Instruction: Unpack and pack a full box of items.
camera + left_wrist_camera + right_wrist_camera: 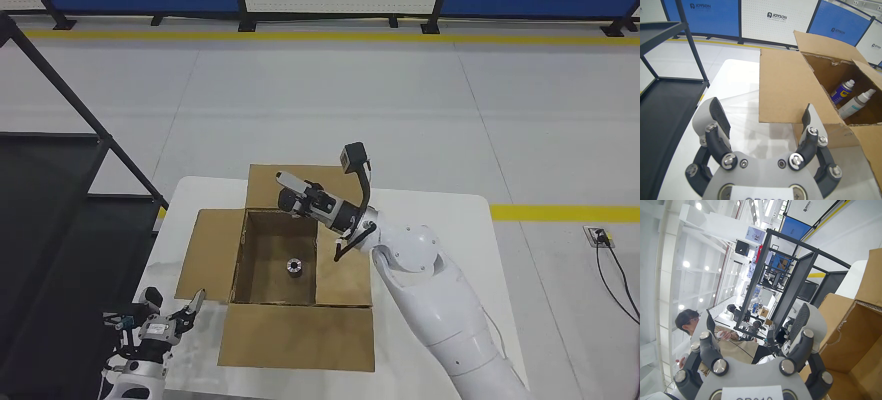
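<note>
**Both grippers spread wide and empty beside the open box**

The left gripper [761,103] has its jaws spread wide with nothing between the pads [719,115]. In the top view the left gripper [173,300] sits low over the near left corner of the table [440,215], just left of the box's near flap and with its right fingertip over the near edge of the left flap.

The right gripper [755,311] is also wide apart and grips nothing. From above, the right gripper [282,192] hangs over the far edge of the box [210,255], above the far flap, pointing left.

The box [787,81] stands in the middle of the table [730,75] with all four flaps folded outward. Inside it, the left wrist view shows a blue spray can [843,91] and a white spray bottle [855,106] side by side, both tilted, with their nozzles up. The top view shows one small round thing [294,265] on the box floor, too small to tell what it is. The right wrist view looks past the box [857,336] from its far side.

A black shelf rack [50,250] stands to the left of the table, and its lower shelf [664,106] runs beside the table's left edge
</note>
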Motion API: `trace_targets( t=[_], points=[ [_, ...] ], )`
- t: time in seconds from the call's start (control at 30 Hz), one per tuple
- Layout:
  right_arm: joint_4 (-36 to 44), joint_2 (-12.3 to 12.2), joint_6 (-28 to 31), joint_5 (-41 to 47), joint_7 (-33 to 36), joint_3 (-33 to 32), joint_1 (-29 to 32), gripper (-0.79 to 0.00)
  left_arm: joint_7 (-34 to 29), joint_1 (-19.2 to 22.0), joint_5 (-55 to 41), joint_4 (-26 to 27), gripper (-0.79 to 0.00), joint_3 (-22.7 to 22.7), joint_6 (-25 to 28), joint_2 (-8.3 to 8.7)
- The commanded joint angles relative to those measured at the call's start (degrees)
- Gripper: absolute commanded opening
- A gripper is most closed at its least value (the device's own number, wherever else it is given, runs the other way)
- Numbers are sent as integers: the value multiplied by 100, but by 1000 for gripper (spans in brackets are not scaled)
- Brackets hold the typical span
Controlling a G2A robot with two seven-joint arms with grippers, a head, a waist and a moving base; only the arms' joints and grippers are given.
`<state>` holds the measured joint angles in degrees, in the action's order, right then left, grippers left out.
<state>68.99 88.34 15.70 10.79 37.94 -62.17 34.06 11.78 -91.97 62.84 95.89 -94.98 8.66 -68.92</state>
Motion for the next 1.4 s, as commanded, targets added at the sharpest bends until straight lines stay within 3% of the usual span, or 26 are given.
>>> trace_targets(
  t=[0.0, 0.67, 0.97, 1.13, 1.23, 1.37],
  points=[
    [0, 0, 0, 0, 0, 0, 0, 0, 0, 0, 0, 0, 0, 0, 0, 0],
    [19, -1, 6, -17, -9, 4, 17, 0, 0, 0, 0, 0, 0, 0, 0, 0],
    [860, -174, 399, -402, 258, -320, 736, 0, -437, 114, -98, 29, 0, 84, -237, -26],
    [1616, -325, 832, -659, 327, -745, 1439, 0, -545, 146, 80, 56, 0, 197, -483, -46],
    [2060, -422, 1188, -689, 305, -1100, 1997, 0, -327, -64, 189, 298, 0, 267, -600, -67],
    [2386, -531, 1697, -572, 303, -1548, 2663, 0, 119, -685, 400, 981, 0, 264, -551, -77]
  ],
)
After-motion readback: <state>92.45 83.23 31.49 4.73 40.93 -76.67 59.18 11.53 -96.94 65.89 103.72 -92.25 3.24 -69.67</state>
